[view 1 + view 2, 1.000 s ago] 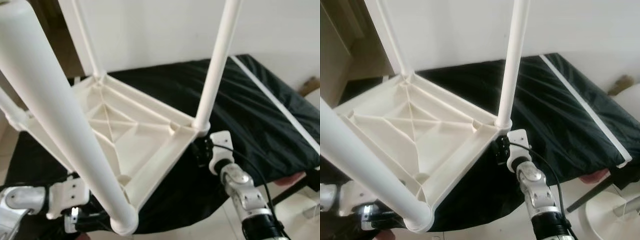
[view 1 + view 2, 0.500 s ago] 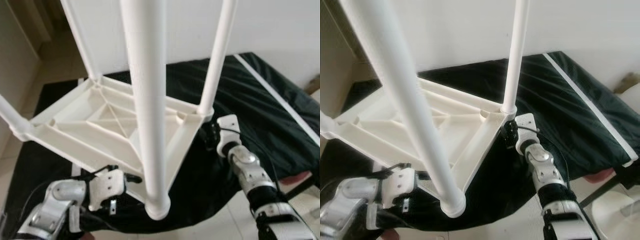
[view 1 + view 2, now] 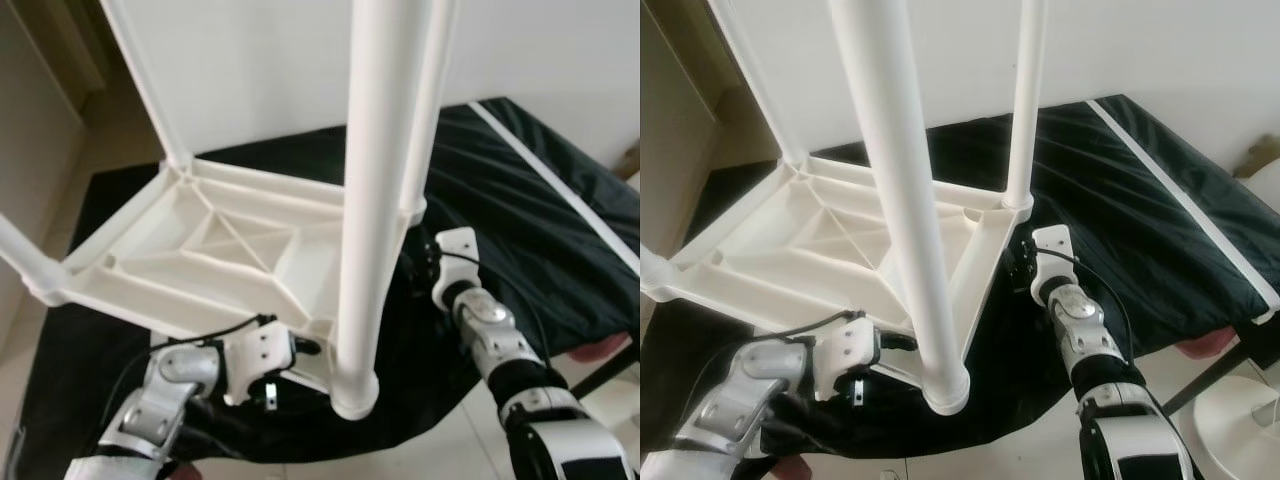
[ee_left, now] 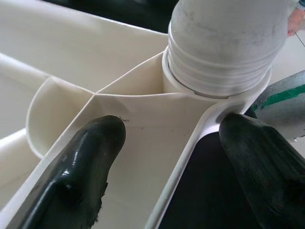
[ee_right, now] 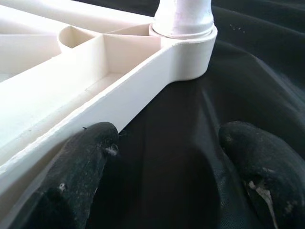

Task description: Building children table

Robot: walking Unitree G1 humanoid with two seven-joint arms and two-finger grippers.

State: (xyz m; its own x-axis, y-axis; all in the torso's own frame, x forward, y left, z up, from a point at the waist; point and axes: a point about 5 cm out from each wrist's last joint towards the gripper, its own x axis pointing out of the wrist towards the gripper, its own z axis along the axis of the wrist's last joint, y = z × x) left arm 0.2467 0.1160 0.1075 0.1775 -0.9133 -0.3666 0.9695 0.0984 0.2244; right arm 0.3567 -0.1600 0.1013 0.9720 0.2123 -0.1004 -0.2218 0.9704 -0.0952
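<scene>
The upturned white plastic children's table (image 3: 230,250) looks light, stiff and slick, best gripped at its ribbed corner rim, where the left gripper (image 4: 167,157) has its jaws spread astride the rim and the right gripper (image 5: 162,157) holds its jaws spread beside it.

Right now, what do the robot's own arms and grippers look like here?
Both arms are silver jointed metal segments, each ending in a white plastic bracket with screw holes. Thin black cables loop along each wrist. The left gripper and right gripper have thick, rounded, matte black fingers, scuffed with pale flecks.
</scene>
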